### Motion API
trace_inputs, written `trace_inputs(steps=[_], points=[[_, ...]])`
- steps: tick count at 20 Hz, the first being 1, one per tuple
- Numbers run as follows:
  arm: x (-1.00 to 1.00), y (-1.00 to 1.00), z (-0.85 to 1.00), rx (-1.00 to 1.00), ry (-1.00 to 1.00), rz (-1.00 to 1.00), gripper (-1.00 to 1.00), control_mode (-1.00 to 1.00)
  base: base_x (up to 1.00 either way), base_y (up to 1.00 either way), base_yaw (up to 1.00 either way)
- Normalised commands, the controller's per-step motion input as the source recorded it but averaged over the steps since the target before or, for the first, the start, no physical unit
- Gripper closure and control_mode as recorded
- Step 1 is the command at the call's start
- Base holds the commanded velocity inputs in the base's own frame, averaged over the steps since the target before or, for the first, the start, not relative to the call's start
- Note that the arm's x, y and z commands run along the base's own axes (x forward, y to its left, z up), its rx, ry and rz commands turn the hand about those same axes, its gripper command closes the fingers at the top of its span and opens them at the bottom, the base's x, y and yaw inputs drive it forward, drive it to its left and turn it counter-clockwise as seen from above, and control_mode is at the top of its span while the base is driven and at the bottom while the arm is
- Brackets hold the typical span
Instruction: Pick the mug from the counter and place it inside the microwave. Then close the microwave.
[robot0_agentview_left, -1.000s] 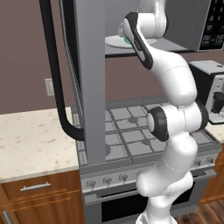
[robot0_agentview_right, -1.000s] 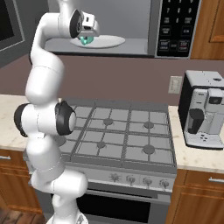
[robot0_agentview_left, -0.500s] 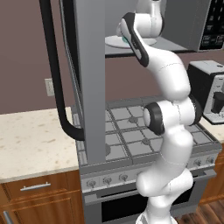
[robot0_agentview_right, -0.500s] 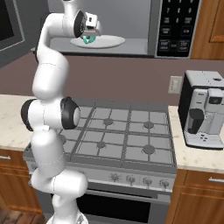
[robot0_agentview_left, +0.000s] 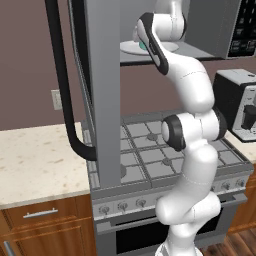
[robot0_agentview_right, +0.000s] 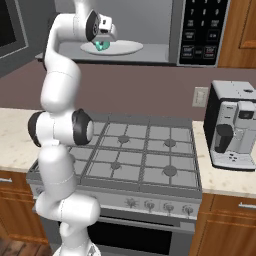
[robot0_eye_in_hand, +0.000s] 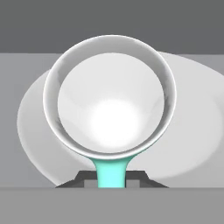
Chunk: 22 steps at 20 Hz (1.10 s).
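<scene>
Inside the microwave (robot0_agentview_right: 160, 30), your pincer (robot0_agentview_right: 103, 41) grips the mug (robot0_eye_in_hand: 109, 100) by its handle over the white plate (robot0_eye_in_hand: 192, 131) beneath it: lower, release, withdraw, then shut the door (robot0_agentview_left: 100, 90).

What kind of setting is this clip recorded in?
A rendered home kitchen, by the look of it: a gas stovetop set between stone counter runs with wooden cabinets beneath, an open microwave mounted above it, and a coffee machine to the side.

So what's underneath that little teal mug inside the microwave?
The white round plate lies below the mug, which the pincer grips by its handle. The mug hides the plate's middle, so I can't tell whether it rests there or hangs just above.
</scene>
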Motion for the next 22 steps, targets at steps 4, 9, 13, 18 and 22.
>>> trace_inputs(steps=[4, 9, 13, 18, 22], points=[[0.0, 0.0, 0.0, 0.0, 0.0, 0.0, 1.0, -1.0, 0.0, 0.0, 0.0], [0.0, 0.0, 0.0, 0.0, 0.0, 0.0, -1.0, -1.0, 0.0, 0.0, 0.0], [0.0, 0.0, 0.0, 0.0, 0.0, 0.0, -1.0, -1.0, 0.0, 0.0, 0.0], [-0.05, 0.0, 0.0, 0.0, 0.0, 0.0, -1.0, -1.0, 0.0, 0.0, 0.0], [-0.64, 0.0, 0.0, 0.0, -0.04, 0.0, -1.0, -1.0, 0.0, 0.0, 0.0]])
